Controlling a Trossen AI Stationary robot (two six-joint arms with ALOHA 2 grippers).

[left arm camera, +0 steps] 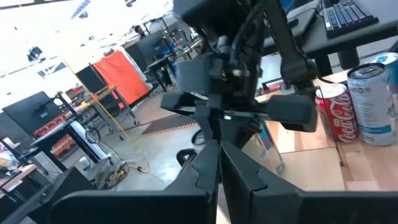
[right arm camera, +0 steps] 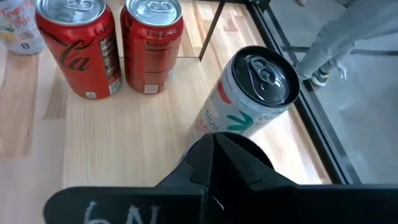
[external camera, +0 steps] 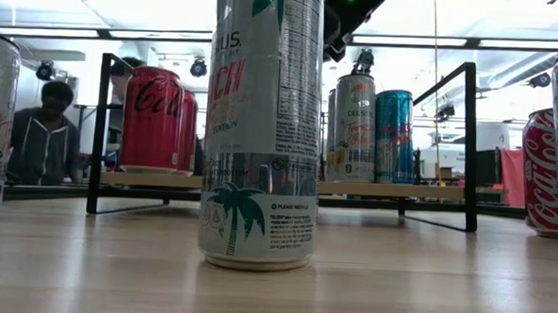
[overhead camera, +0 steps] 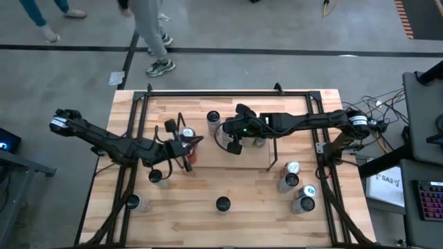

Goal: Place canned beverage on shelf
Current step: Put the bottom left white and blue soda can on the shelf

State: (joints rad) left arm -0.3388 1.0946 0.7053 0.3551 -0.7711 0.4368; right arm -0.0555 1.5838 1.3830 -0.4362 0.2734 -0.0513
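From above, the low rack with thin black wire end frames and a light wood base sits mid-table on the pale wooden table. The left gripper hangs over the rack's left part beside a red cola can, fingers together, holding nothing. The right gripper hovers near the rack's middle, fingers also pressed together and empty. A white slim can stands upright at the rack's far side. Four cans cluster near the table's right edge, and a dark-topped can stands alone toward the near edge.

At table height, a tall white can with a green palm print stands close to the camera on the bare table. Behind it the rack holds two red cola cans on its left part and a silver can with a teal can on its right part.

The left wrist view shows its own dark fingers meeting, with the other arm ahead.

The right wrist view shows closed fingers above a white can with red and green lettering, which looks tilted from this angle, near two upright red cans.
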